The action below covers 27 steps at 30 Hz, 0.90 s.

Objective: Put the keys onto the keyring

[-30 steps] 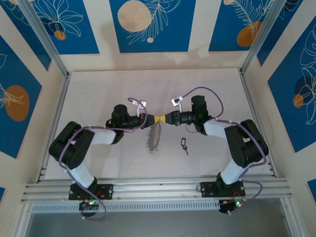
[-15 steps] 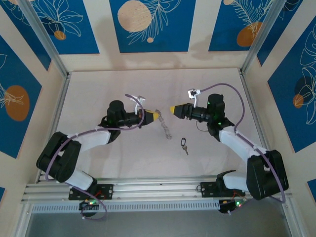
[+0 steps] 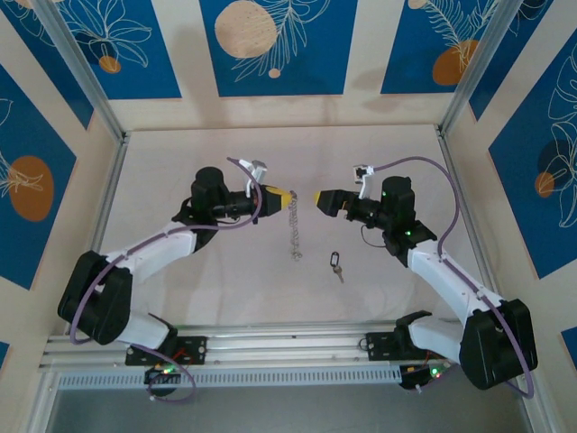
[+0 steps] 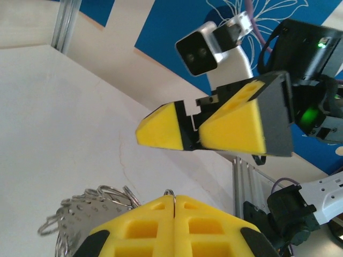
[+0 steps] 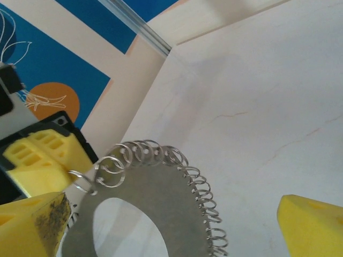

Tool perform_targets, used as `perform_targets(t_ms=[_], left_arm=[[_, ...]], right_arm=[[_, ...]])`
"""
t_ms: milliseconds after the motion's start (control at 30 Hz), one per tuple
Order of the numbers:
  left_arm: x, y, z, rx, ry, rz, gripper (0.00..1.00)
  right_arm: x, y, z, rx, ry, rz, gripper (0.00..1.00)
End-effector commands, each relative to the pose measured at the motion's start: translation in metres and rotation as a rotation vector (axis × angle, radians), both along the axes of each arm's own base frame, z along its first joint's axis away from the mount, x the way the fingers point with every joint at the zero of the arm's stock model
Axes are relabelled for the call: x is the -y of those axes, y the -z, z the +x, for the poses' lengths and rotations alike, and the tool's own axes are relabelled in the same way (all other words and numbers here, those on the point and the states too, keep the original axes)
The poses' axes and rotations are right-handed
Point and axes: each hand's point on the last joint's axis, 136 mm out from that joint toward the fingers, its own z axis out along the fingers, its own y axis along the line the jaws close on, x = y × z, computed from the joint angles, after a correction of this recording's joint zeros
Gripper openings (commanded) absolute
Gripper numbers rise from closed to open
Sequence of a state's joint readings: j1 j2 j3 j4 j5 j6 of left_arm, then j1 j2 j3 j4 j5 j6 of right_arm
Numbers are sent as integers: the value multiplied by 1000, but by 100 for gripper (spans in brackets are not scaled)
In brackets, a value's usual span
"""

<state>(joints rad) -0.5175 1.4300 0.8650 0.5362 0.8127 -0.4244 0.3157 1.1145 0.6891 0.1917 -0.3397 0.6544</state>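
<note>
The keyring, a silvery-grey plate loop edged with small wire rings, hangs edge-on from my left gripper, which is shut on one of its small rings. In the left wrist view the yellow fingers pinch that ring, and the keyring droops at lower left. My right gripper faces it from the right, open and holding nothing. In the right wrist view the keyring lies between the spread fingers without touching them. The key, a small dark tag with a short metal tip, lies on the table below the right gripper.
The white table is walled by aluminium rails at left and right and a metal rail along the front. Both arm bases stand on the front rail.
The two grippers have drawn apart. The right gripper let go of the keyring and backed off to the right. The left gripper rose and now holds the hanging keyring alone.
</note>
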Motion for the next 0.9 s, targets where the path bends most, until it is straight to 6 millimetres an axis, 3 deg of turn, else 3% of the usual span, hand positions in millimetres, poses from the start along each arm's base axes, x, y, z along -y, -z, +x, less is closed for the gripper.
perform_targets(t_ms=[0,167,300,467,867], left_arm=[[2,-39,-10,123,64,-51,0],[7,-48,-14,141,125,-78,0],[7,-53,-16,144,166,-95,0],[7,-61,-20,144,208,-111,0],[9,-74,-23,126,253,-155,0]], right_arm=[[-1,-23,1,39,7,-10,99],[-18,-45,-12,119,-163,-9,98],[-32,-65,-27,192,-348,51,70],[-38,-78,-40,253,-470,74,50],[-42,-82,-39,279,-504,93,46]])
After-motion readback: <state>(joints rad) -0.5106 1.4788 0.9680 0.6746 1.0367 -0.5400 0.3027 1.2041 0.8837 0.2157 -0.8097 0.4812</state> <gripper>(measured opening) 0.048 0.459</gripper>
